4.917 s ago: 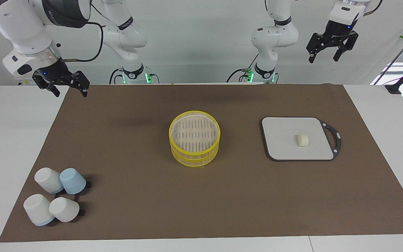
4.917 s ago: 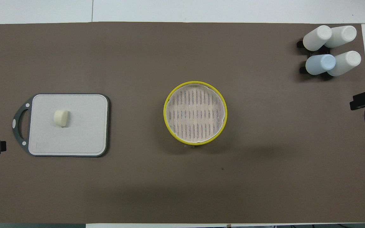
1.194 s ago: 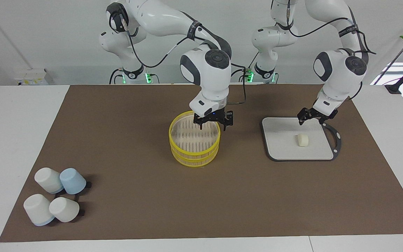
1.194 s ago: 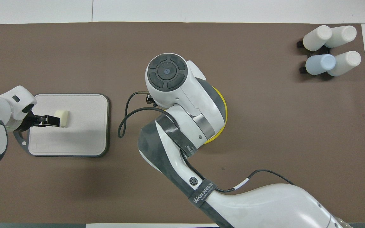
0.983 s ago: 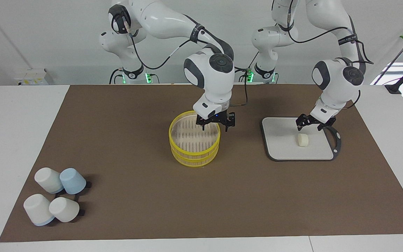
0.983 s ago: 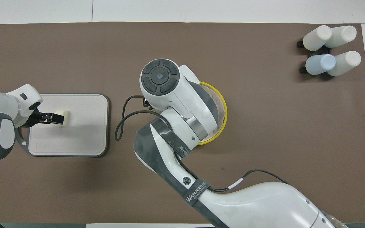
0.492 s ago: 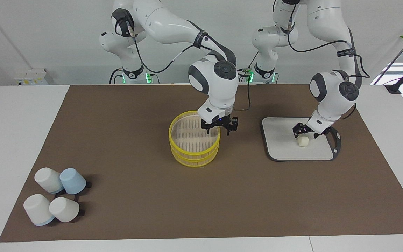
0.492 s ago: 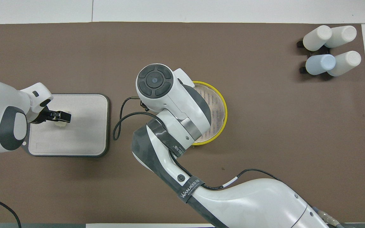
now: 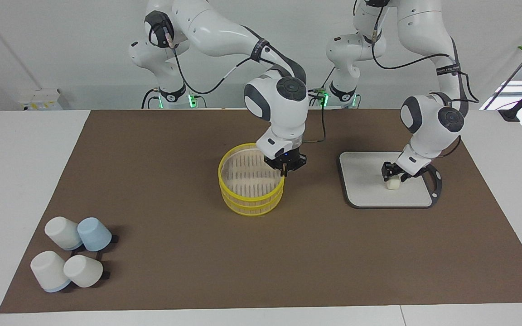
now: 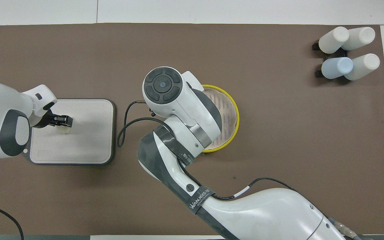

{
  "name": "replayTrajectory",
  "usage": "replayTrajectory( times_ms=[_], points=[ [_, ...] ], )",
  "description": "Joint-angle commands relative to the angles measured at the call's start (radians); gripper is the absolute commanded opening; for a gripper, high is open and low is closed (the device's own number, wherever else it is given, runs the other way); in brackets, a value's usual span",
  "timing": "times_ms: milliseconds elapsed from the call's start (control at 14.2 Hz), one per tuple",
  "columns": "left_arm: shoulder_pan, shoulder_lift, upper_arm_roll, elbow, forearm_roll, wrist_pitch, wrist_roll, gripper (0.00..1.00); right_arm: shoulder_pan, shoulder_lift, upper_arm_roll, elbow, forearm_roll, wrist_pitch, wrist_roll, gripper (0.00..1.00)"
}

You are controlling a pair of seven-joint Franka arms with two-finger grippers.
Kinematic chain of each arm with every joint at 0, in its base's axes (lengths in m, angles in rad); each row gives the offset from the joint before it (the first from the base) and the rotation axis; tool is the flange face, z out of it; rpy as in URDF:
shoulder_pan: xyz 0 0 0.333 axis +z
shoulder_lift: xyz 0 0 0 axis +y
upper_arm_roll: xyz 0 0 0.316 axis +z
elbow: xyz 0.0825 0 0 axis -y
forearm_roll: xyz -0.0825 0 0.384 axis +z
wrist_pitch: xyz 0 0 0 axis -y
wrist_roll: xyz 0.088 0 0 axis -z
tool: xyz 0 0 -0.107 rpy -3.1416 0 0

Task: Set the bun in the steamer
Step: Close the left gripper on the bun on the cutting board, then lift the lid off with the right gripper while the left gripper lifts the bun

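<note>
The left gripper [image 9: 393,175] was positioned at the bun [image 9: 393,183], its fingers set to either side of it; a firm hold could not be confirmed. The bun was located on the grey board [image 9: 365,181], toward the left arm's end of the surface, well apart from the steamer [image 9: 251,185]. The right gripper [image 9: 283,171] was closed with fingertips together on the steamer's yellow rim, at the side toward the board.

A slip was judged possible on lifting, because the bun is small and rounded and only its upper part appeared to be caught. Excess squeeze was judged likely to deform it. The steamer could be tipped or dragged if the right gripper were moved.

The bun was seen as a small cream-white rounded lump, far smaller than the cups [image 9: 71,257].
</note>
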Motion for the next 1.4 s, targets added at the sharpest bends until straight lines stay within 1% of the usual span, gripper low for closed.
replayTrajectory(
  times_ms=[0,211,351,562,632,773,843,913,983,1054,1194,1335],
  points=[
    [-0.008,0.016,0.007,0.017,0.008,-0.004,0.006,0.31,-0.004,0.008,-0.003,0.019,-0.010,-0.019,0.011,0.00],
    [-0.010,0.014,0.007,0.012,0.006,-0.005,-0.002,0.21,-0.007,0.008,-0.006,0.036,-0.016,-0.077,0.009,0.00],
    [-0.010,0.016,0.007,0.023,-0.001,-0.017,-0.004,0.21,-0.018,0.002,-0.001,0.082,-0.014,-0.116,-0.004,0.00],
    [-0.017,0.033,0.005,0.139,-0.013,-0.134,-0.069,0.21,-0.052,-0.012,0.001,0.155,-0.002,-0.180,-0.067,0.00],
    [-0.036,0.033,0.005,0.167,-0.013,-0.161,-0.114,0.21,-0.058,-0.027,0.001,0.162,0.001,-0.192,-0.093,0.00],
    [-0.056,0.031,0.001,0.216,-0.013,-0.229,-0.175,0.21,-0.108,-0.073,-0.006,0.159,0.002,-0.225,-0.188,0.00],
    [-0.077,0.033,0.000,0.255,-0.015,-0.275,-0.218,0.21,-0.136,-0.083,-0.010,0.159,-0.004,-0.232,-0.243,0.00],
    [-0.103,0.034,0.000,0.295,-0.036,-0.322,-0.271,0.22,-0.188,-0.101,-0.013,0.157,-0.004,-0.245,-0.314,0.00],
    [-0.134,0.043,0.000,0.340,-0.056,-0.361,-0.310,0.25,-0.249,-0.116,-0.015,0.157,-0.010,-0.264,-0.374,0.00],
    [-0.173,0.065,0.002,0.381,-0.062,-0.391,-0.370,0.25,-0.301,-0.118,-0.016,0.157,-0.019,-0.286,-0.421,0.00],
    [-0.276,0.097,0.000,0.475,-0.078,-0.439,-0.543,0.25,-0.398,-0.121,-0.016,0.157,-0.028,-0.288,-0.532,0.00],
    [-0.380,0.126,0.004,0.535,-0.137,-0.447,-0.722,0.25,-0.449,-0.121,-0.015,0.157,-0.027,-0.288,-0.563,0.00]
  ],
)
